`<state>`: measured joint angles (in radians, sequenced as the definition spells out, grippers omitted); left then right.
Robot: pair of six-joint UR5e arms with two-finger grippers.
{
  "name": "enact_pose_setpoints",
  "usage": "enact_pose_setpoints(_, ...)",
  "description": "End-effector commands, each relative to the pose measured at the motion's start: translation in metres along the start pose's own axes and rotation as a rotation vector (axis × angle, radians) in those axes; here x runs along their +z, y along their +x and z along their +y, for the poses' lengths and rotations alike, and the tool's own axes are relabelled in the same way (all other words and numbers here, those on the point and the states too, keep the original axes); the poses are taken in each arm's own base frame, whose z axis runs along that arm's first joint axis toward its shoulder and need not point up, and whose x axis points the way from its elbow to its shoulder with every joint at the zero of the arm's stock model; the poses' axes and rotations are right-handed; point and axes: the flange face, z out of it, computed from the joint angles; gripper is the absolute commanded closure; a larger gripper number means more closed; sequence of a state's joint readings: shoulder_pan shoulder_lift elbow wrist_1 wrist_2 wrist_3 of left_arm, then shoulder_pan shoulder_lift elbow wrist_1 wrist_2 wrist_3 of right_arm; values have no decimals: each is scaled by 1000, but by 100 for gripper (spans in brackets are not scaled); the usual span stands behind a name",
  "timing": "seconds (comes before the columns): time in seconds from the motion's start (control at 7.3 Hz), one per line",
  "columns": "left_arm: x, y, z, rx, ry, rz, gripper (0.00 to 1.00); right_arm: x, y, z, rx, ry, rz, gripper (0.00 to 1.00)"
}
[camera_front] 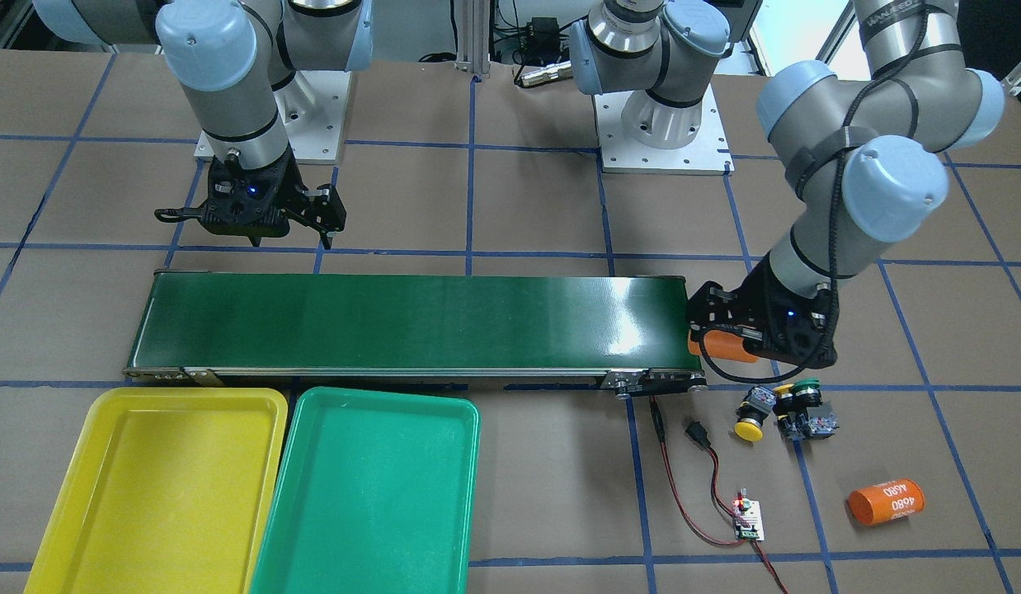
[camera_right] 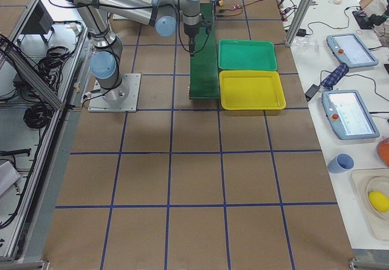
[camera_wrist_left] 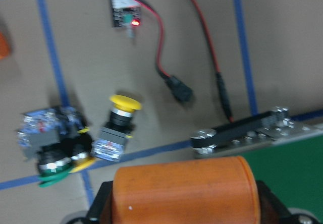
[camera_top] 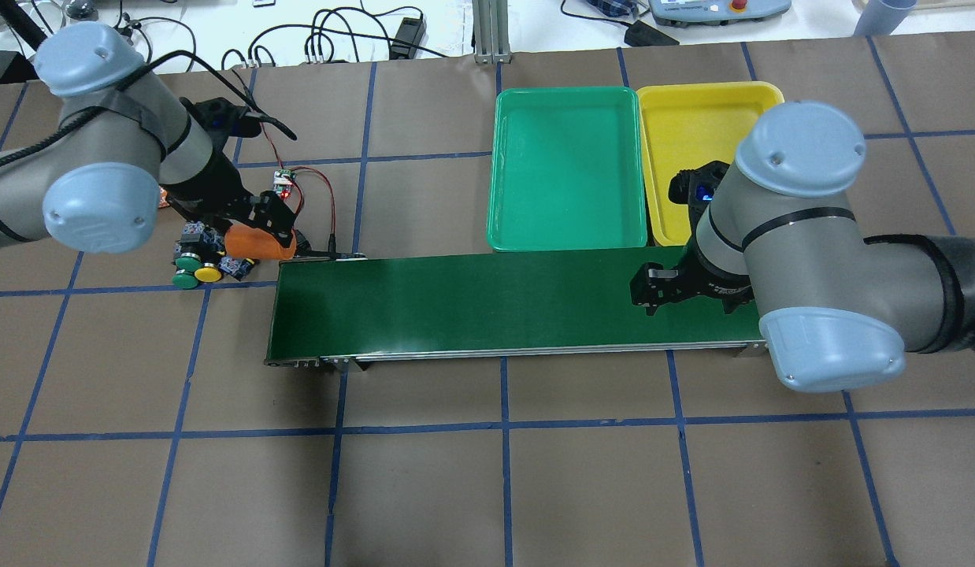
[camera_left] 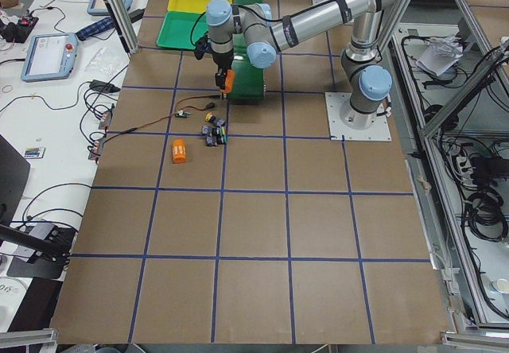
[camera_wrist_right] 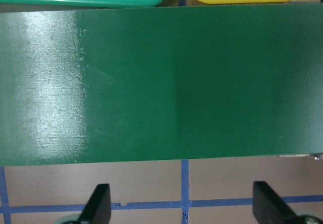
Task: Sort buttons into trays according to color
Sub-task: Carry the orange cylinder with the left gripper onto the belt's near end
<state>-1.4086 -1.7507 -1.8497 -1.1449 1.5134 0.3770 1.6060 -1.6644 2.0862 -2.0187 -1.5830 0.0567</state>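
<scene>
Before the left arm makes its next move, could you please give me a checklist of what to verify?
1. Left gripper carries a button: not ok; it is shut on the orange cylinder.
2. Right gripper open above the belt: ok.
3. Belt surface free: ok.
4. Yellow tray and green tray unoccupied: ok.
5. All four buttons accounted for on the table: cannot tell; they lie clustered.

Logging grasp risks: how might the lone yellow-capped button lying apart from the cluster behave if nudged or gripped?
Lying on its side, the yellow-capped button may pivot or roll on its round cap. Its boxy block looks rigid, probably a firmer grip than the smooth cap.
</scene>
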Motion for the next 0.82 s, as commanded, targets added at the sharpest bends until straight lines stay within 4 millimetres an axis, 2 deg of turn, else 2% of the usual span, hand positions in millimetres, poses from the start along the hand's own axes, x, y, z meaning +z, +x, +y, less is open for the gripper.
enact_pose_setpoints(0.0,22,25,19,10,-13,8,100,0,0,0,0,0,0,0)
enact_pose_setpoints(0.14,22,29,19,14,-12,9,100,0,0,0,0,0,0,0)
enact_pose_setpoints(0.27,29,35,19,21,-29,11,100,-1,0,0,0,1,0,0)
enact_pose_setpoints(0.68,43,38,22,6,-57,18,99,0,1,0,1,0,0,0)
